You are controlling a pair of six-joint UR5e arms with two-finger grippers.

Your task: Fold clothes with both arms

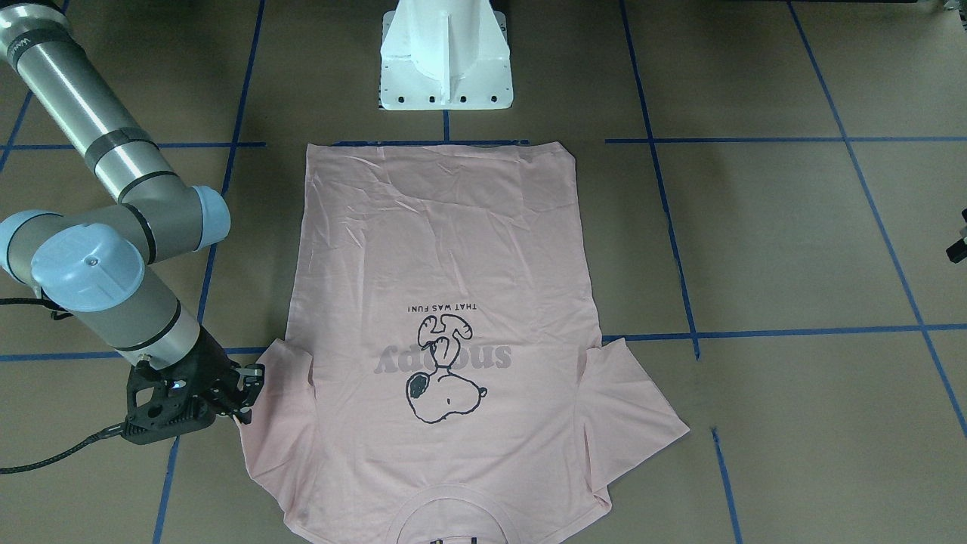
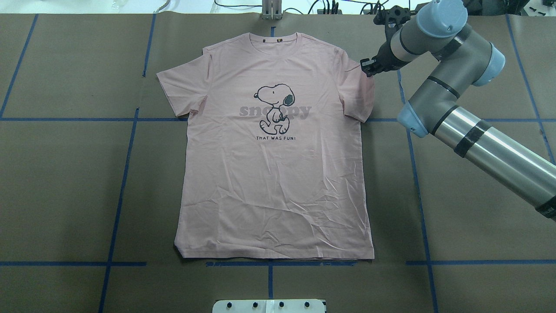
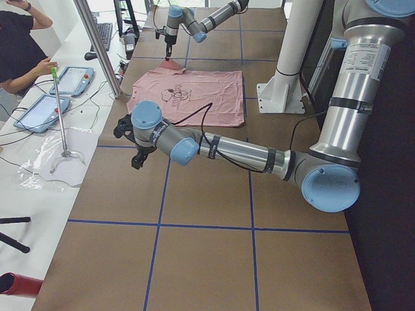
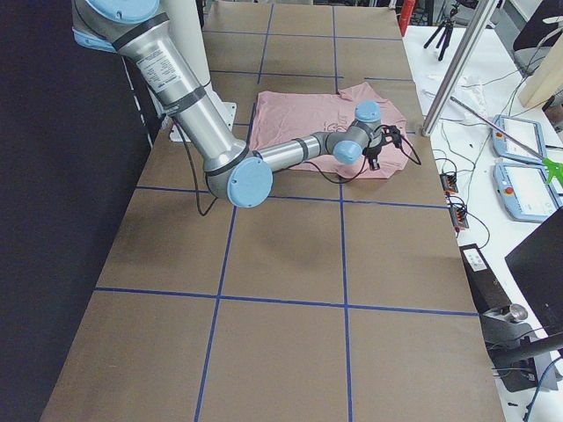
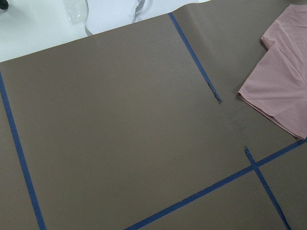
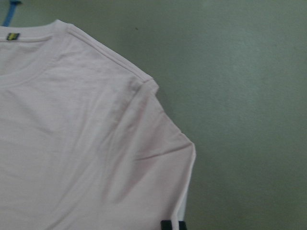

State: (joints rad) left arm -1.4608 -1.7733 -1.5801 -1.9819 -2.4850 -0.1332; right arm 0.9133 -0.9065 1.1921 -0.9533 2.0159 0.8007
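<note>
Right gripper: black, two-fingered, low over the table at the outer hem of the right sleeve. The right wrist view shows only its dark fingertips at the bottom edge, against the sleeve hem. The jaws are clamped on the cloth.

Left gripper: black, raised over bare table, well apart from the garment. Its wrist view shows none of its fingers, only brown surface and the left sleeve at the frame's edge. Jaw spacing cannot be told; nothing is seen in it.

Pale pink short-sleeved T-shirt with the black-outline Snoopy cartoon: spread flat, print side up, on the brown paper-covered table marked with blue tape lines. The long axis runs straight out from the white pedestal base. The hem is nearest the base; the ribbed collar points to the far edge. The left sleeve lies out to the side; the right one is lifted by the right gripper.
</note>
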